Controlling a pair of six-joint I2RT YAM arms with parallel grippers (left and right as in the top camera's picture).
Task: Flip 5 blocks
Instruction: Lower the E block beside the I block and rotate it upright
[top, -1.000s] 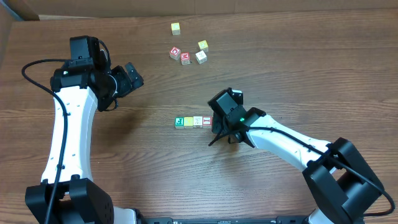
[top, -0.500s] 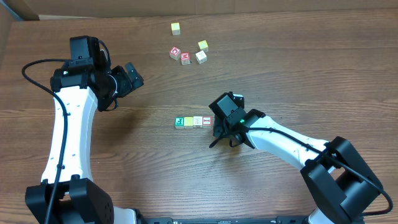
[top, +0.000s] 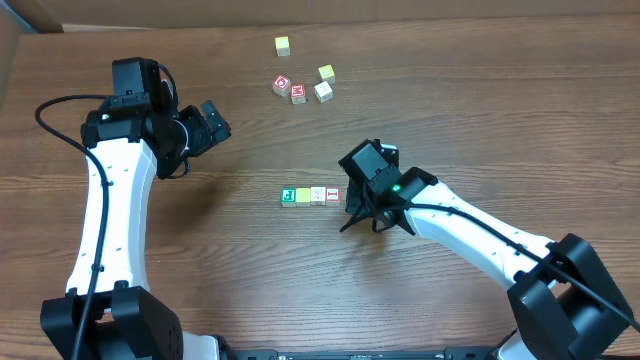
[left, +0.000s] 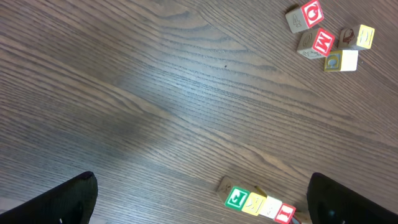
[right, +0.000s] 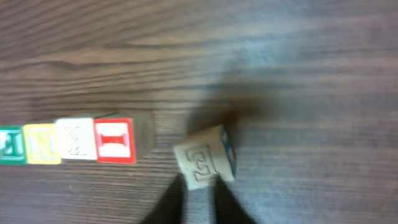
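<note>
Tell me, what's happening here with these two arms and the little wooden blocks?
The right gripper is nearly closed and empty above a tilted wooden block just past the end of a row of four blocks: green, yellow, cream and a red-framed I. That block lies on the table beside the row. The left gripper hangs open and empty, off to the side. A few more cubes sit in a loose cluster farther back on the table.

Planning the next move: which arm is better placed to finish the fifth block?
Right. The right jaws are nearly closed and empty by the tilted block, just beside the red I block. The left jaws hang open, far off.
</note>
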